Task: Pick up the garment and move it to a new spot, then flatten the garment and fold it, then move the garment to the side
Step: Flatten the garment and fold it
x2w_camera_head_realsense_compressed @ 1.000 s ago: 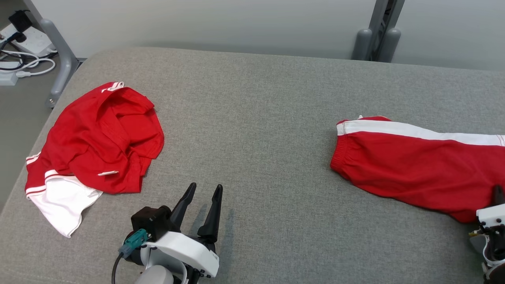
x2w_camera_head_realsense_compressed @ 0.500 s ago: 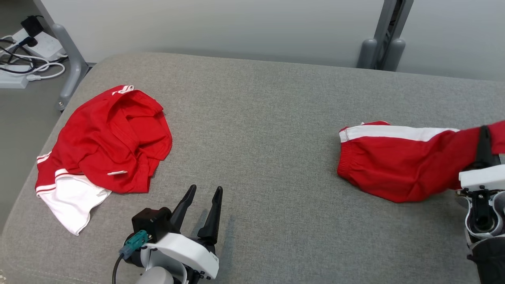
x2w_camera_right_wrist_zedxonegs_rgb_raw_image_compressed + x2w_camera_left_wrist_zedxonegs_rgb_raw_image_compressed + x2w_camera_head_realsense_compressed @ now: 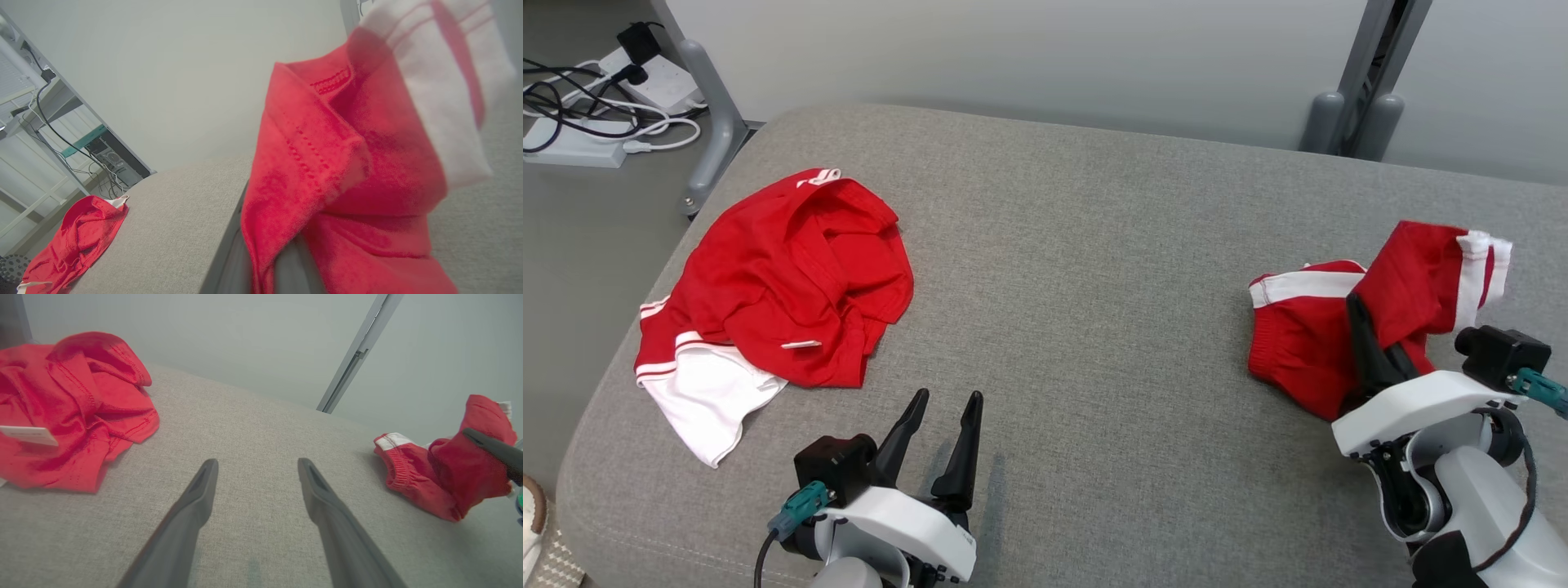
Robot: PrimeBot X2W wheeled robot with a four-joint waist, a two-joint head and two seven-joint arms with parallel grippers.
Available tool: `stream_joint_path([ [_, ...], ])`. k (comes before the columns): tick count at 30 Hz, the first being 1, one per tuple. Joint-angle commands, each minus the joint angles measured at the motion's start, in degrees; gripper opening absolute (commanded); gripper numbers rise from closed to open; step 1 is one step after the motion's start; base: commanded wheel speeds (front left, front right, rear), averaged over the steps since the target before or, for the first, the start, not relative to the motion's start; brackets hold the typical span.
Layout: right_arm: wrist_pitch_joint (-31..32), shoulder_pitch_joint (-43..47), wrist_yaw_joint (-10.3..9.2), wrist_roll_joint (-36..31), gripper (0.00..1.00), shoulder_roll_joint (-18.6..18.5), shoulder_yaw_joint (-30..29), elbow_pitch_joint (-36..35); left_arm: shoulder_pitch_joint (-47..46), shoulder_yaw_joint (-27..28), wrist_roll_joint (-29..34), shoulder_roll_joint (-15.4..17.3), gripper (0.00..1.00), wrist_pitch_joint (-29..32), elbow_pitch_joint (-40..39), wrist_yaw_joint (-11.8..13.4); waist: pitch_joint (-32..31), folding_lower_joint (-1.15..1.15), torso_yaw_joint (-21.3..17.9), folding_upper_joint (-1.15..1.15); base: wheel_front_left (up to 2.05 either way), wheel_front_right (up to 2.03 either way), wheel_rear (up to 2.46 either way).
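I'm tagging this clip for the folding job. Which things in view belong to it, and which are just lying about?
In the job: striped red garment, pinched in the right gripper; open left gripper; grey padded table.
Lying about: crumpled red-and-white garment at left, untouched; power strip on the floor.

hidden: right gripper (image 3: 1357, 314), one finger under garment (image 3: 1417, 273) fold | blurred: white cuff (image 3: 441, 81), right wrist view 1 o'clock | cut off: other garment (image 3: 61, 408), 9 o'clock

Left gripper (image 3: 948, 395) fingers spread, right gripper (image 3: 1356, 304) fingers clamped shut
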Motion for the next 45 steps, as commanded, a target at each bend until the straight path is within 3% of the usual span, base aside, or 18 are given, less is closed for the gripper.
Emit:
stream_joint_path([
  [1, 0.23, -0.92, -0.03, -0.62, 0.00, -0.41, 0.55, 0.96, 0.17, -0.02, -0.22, 0.22, 1.00, -0.03, -0.05, 0.36, 0.07, 0.00, 0.28, 0.00, 0.00, 0.00, 0.00],
  [10, -0.52, -4.50, -0.02, -2.91, 0.00, -0.52, 1.83, 4.90, 0.08, -0.20, -0.62, 0.22, 1.00, -0.03, 0.06, 0.44, 0.62, 0.00, 1.30, 0.00, 0.00, 0.00, 0.00],
  [19, 0.72, -5.70, -0.03, -11.86, 0.00, -2.75, 12.65, 9.41, -0.25, -0.50, -1.12, 0.22, 1.00, -0.03, -0.05, 0.51, 0.94, 0.00, 1.43, 0.00, 0.00, 0.00, 0.00],
  [23, 1.82, -5.85, -0.03, -11.75, 0.02, -2.55, 15.40, 12.17, -0.26, -0.71, -1.33, 0.22, 1.00, -0.03, -0.08, 0.63, 0.97, 0.00, 1.42, 0.00, 0.00, 0.00, 0.00],
  [24, 1.84, -5.96, -0.03, -11.84, 0.39, -2.68, 16.09, 12.75, -0.24, -0.77, -1.34, 0.22, 1.00, -0.03, -0.06, 0.65, 0.95, 0.00, 1.42, 0.00, 0.00, 0.00, 0.00],
  [25, 1.70, -6.12, -0.03, -11.76, 1.00, -2.80, 16.49, 13.18, -0.21, -0.80, -1.37, 0.22, 1.00, -0.03, -0.02, 0.65, 0.94, 0.00, 1.40, 0.00, 0.00, 0.00, 0.00],
  [33, 0.82, -6.91, -0.03, -12.12, 1.00, -3.08, 21.38, 14.74, -0.05, -0.66, -1.17, 0.22, 1.00, -0.03, 0.50, 0.63, 0.54, 0.00, 1.04, 0.00, 0.00, 0.00, 0.00],
  [45, -0.53, -5.70, -0.03, -14.25, 1.00, -2.63, 26.65, 10.30, 0.61, -0.52, -0.45, 0.22, 1.00, -0.03, 0.80, 0.60, -0.94, 0.00, -1.02, 0.00, 0.00, 0.00, 0.00],
])
